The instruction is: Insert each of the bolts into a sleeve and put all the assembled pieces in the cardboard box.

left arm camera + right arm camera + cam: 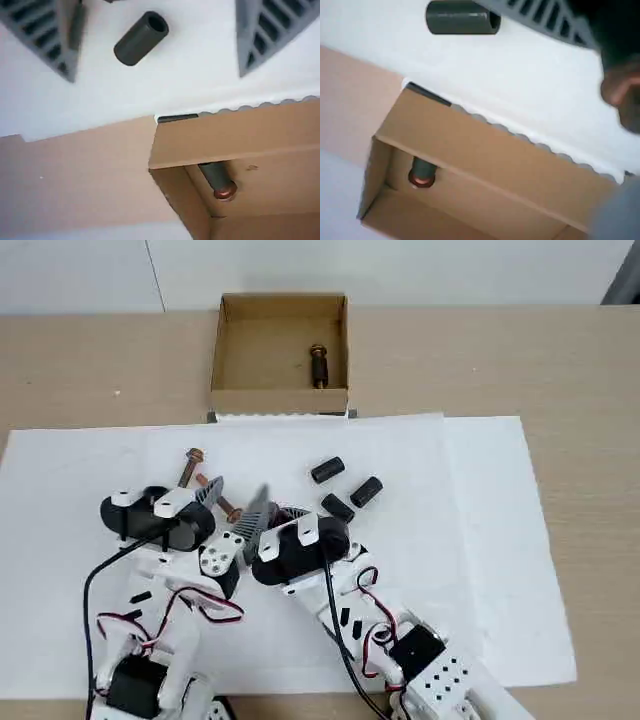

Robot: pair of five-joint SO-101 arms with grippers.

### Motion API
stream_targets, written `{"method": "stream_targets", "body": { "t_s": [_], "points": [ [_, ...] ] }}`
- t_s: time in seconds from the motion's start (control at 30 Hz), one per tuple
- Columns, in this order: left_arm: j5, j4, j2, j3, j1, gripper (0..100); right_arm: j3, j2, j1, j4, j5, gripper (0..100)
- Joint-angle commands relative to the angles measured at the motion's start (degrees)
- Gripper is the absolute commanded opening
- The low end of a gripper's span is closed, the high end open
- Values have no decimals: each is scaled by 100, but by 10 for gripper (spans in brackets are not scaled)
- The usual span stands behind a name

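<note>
1. Fingers (40, 35) of the left gripper (155, 74), made of grey ribbed plastic, were spread wide and released, grasping nothing.
2. Between them, on the white paper sheet (200, 90), lay a black cylindrical sleeve (141, 37). It was on its side, and one open end showed a hollow bore.
3. In the high view, the right gripper (255, 515) sat just beside the left gripper, over the paper. Whether it was released or clenched could not be told.
4. An open brown cardboard box (228, 350) stood at the far edge of the paper, on the light wooden table (90, 360).
5. One assembled piece (318, 365), a dark sleeve on a copper-coloured bolt, lay inside the box near its right wall.
   - Its long axis ran from the near wall toward the far wall.
   - The copper end pointed away from the arms.
6. Three black sleeves lay close together on the paper, between the grippers and the box. These were a far sleeve (327, 470), a right sleeve (366, 491) and a near sleeve (337, 507), each on its side.
7. A loose copper-coloured bolt (189, 466) lay just beyond the left gripper, with its hexagonal head toward the box.
8. A second bolt (222, 500) lay diagonally between the two grippers.
</note>
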Motion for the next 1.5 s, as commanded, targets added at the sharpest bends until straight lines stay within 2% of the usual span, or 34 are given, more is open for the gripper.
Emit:
{"method": "stream_targets", "body": {
  "t_s": [0.0,0.03,0.23,0.4,0.6,0.93,1.17,1.47],
  "points": [
    [-26,-44,-44,-259,-316,39,-114,-75,92,-154,26,3],
    [-26,-88,-44,-259,-448,4,-132,-75,189,-145,18,3],
    [-26,-62,-44,-233,-1257,5,-281,-66,936,303,-114,2],
    [-26,756,-18,-198,-1389,5,-1002,31,1358,1859,-1231,2],
    [-273,1609,-44,198,-1424,5,-2620,866,1903,3064,-2013,2],
    [-457,1679,-44,813,-1424,5,-6198,3749,1974,4145,-2048,3],
    [-448,1670,-44,998,-1424,5,-8185,5710,2114,4321,-2022,3],
    [-440,1670,-44,998,-1424,6,-10374,8127,2325,4286,-1196,3]
  ]
}}
